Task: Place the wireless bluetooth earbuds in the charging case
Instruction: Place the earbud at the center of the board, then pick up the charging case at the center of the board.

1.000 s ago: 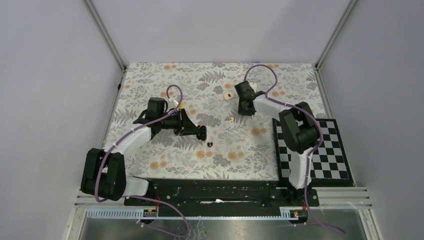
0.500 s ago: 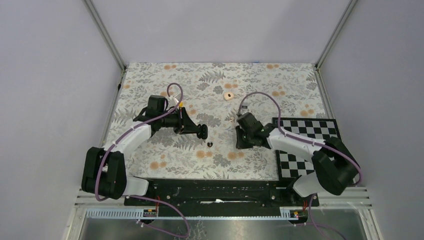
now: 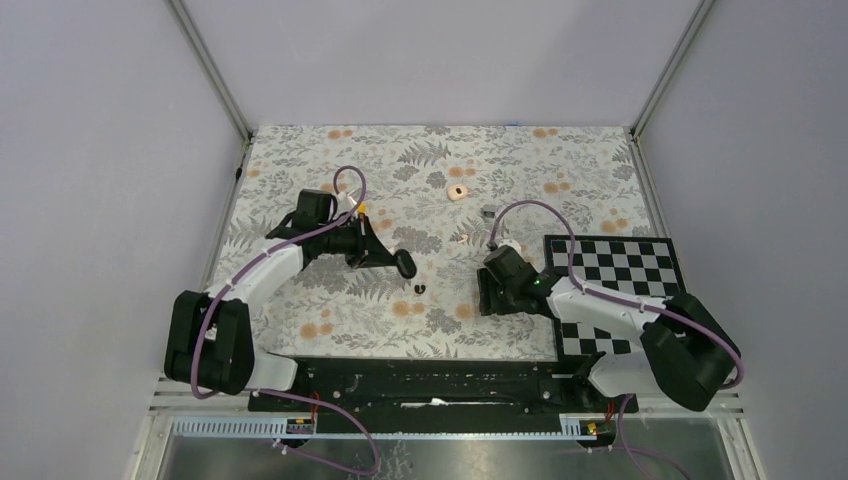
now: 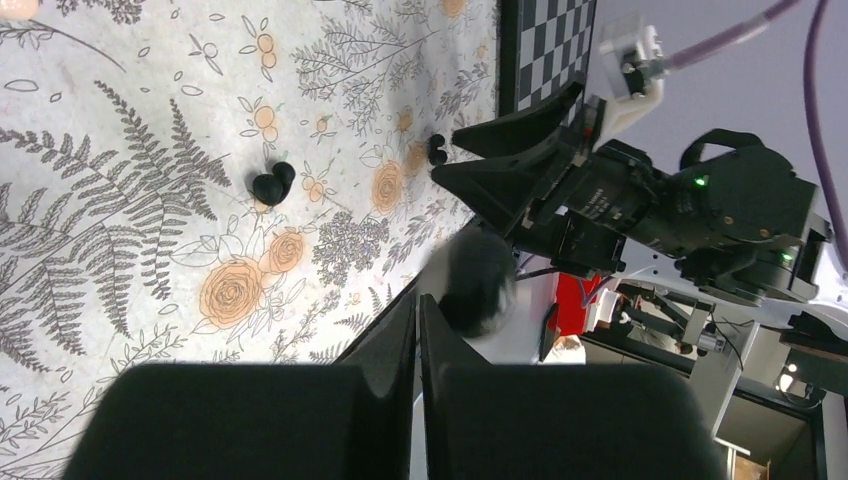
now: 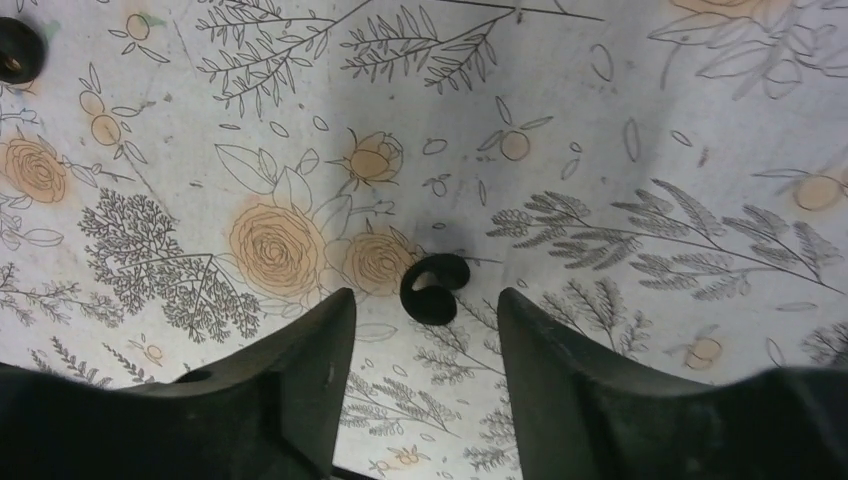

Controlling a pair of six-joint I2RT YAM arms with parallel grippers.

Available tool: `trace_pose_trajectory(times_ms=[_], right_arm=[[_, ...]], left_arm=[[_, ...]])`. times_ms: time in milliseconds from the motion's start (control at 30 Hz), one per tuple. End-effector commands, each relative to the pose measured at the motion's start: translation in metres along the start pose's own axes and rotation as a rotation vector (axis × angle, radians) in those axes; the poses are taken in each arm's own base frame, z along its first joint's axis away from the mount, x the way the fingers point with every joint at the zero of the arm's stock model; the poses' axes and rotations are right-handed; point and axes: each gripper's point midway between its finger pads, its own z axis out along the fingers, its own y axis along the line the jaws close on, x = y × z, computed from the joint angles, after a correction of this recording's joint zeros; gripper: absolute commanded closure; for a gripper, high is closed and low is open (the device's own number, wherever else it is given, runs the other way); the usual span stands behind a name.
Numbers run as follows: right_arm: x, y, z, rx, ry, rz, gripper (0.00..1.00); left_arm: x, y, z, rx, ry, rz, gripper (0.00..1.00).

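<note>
My left gripper (image 4: 418, 298) is shut, its jaws pressed together with nothing between them. The black charging case (image 4: 478, 282) shows as a blurred blob just past the fingertips, on their right side; from above the case (image 3: 405, 263) sits at the left gripper (image 3: 397, 259) tip. One earbud (image 4: 272, 183) lies on the floral cloth, also visible from above as the earbud (image 3: 419, 288). My right gripper (image 5: 425, 293) is open and low over the cloth, with a second earbud (image 5: 433, 287) lying just ahead between its fingertips. The right gripper (image 3: 484, 296) is right of centre.
A peach disc with a hole (image 3: 457, 191) and a small grey metal piece (image 3: 487, 212) lie toward the back. A checkerboard (image 3: 640, 265) covers the right side under the right arm. Another small black piece (image 5: 18, 48) shows at the right wrist view's top left.
The right arm swung from the back of the table to the front middle and opened its jaws over an earbud. The left gripper closed fully and barely moved.
</note>
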Motion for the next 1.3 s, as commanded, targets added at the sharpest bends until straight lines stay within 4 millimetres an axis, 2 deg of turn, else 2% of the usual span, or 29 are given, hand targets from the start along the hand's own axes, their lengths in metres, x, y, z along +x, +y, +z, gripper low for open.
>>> trace_pose_trajectory(times_ms=[0,133,233,300,400,533,667,800,933,1100,1267], right_arm=[[-0.028,-0.004,-0.027,0.042,-0.107,0.012,0.36],[-0.038,-0.005,-0.047,0.057,-0.127,0.011,0.38],[-0.035,0.0,-0.048,0.055,-0.112,0.01,0.53],[-0.032,0.003,-0.043,0.058,-0.097,0.007,0.59],[-0.031,0.008,-0.038,0.062,-0.087,0.01,0.6],[-0.036,0.025,-0.04,0.005,-0.093,-0.012,0.6],[-0.034,0.05,-0.042,-0.07,-0.086,-0.087,0.48],[-0.023,0.081,-0.045,-0.16,-0.098,-0.224,0.29],[-0.019,0.091,-0.03,-0.155,-0.056,-0.356,0.18],[-0.013,0.095,-0.004,-0.15,0.022,-0.51,0.14],[-0.006,0.095,0.024,-0.122,0.093,-0.596,0.19]], left_arm=[[-0.015,-0.013,-0.01,-0.012,-0.064,0.076,1.0],[-0.012,-0.012,-0.01,-0.014,-0.061,0.071,1.0],[-0.011,-0.011,-0.01,-0.015,-0.061,0.07,1.0],[-0.01,-0.011,-0.01,-0.017,-0.061,0.07,1.0],[-0.009,-0.01,-0.01,-0.017,-0.062,0.071,1.0],[-0.005,-0.004,-0.009,-0.03,-0.058,0.058,1.0],[0.005,0.008,-0.004,-0.04,-0.031,0.025,1.0],[0.014,0.018,-0.005,-0.071,-0.027,0.004,1.0],[0.017,0.026,-0.009,-0.13,-0.033,-0.011,0.76],[0.014,0.032,-0.021,-0.209,-0.069,-0.02,0.53],[0.012,0.032,-0.024,-0.208,-0.076,-0.026,0.51]])
